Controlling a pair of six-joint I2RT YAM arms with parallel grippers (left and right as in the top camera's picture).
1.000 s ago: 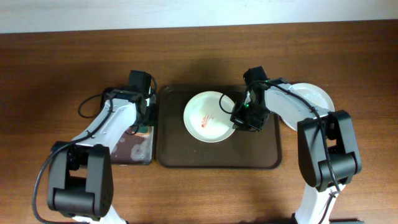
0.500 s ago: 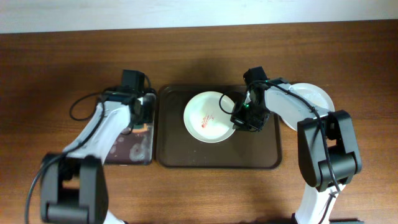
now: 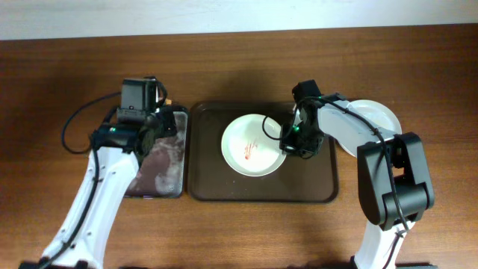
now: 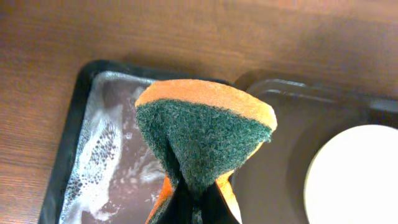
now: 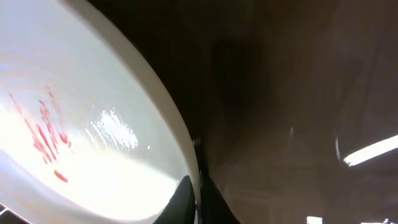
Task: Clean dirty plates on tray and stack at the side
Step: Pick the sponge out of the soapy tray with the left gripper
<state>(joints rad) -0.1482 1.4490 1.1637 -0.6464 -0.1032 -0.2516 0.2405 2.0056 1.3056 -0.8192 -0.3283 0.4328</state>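
1. The left gripper [image 4: 193, 210] pinches the folded sponge [image 4: 202, 134] above the foamy black tray [image 4: 73, 127].
2. The right gripper [image 5: 198, 200] is clamped on the rim of the red-smeared plate [image 3: 250, 146] in the brown tray [image 3: 224, 191].
3. A second plate [image 3: 378, 113] sits on the counter [image 3: 60, 60] beside it.

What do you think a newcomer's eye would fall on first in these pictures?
The folded green-and-orange sponge stands out first, pinched in the left hand over the foamy black tray. Next comes the white plate with red smears in its centre, on the brown tray, its right rim gripped by the right hand.
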